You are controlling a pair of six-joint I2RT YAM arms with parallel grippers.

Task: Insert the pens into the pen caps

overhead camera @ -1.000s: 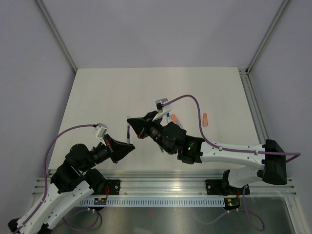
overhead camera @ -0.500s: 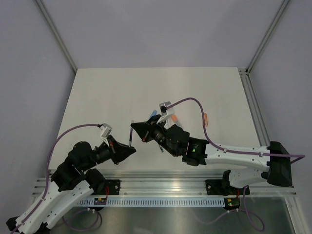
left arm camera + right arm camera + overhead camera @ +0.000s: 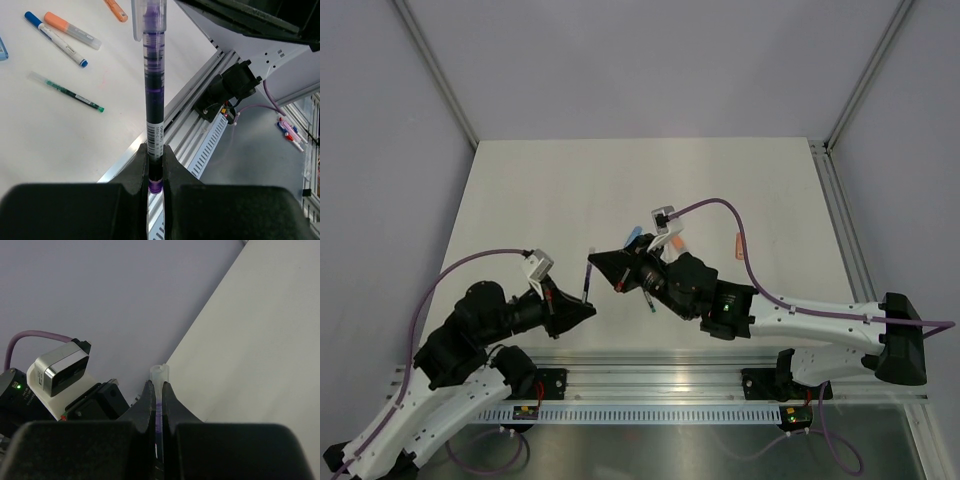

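Note:
A slim dark purple pen (image 3: 152,95) is upright between my two grippers, seen small in the top view (image 3: 586,285). My left gripper (image 3: 155,150) is shut on its lower barrel (image 3: 586,305). A clear cap (image 3: 148,15) sits over the pen's upper end. My right gripper (image 3: 156,387) is shut on that clear cap (image 3: 160,374), meeting the pen from the right (image 3: 597,262). On the table lie a white pen with a blue end (image 3: 55,37), a clear pen with an orange end (image 3: 72,31), a green-tipped thin pen (image 3: 65,91) and an orange cap (image 3: 116,9).
The orange cap (image 3: 740,245) lies alone at the right. A light blue cap (image 3: 635,235) lies by the right wrist, partly hidden. The aluminium rail (image 3: 660,385) runs along the near edge of the table. The left wrist camera (image 3: 60,371) is close to my right fingers.
Both grippers and the pen between them have drifted slightly right and toward the near edge. The right arm's forearm has shifted right. Both grips are unchanged.

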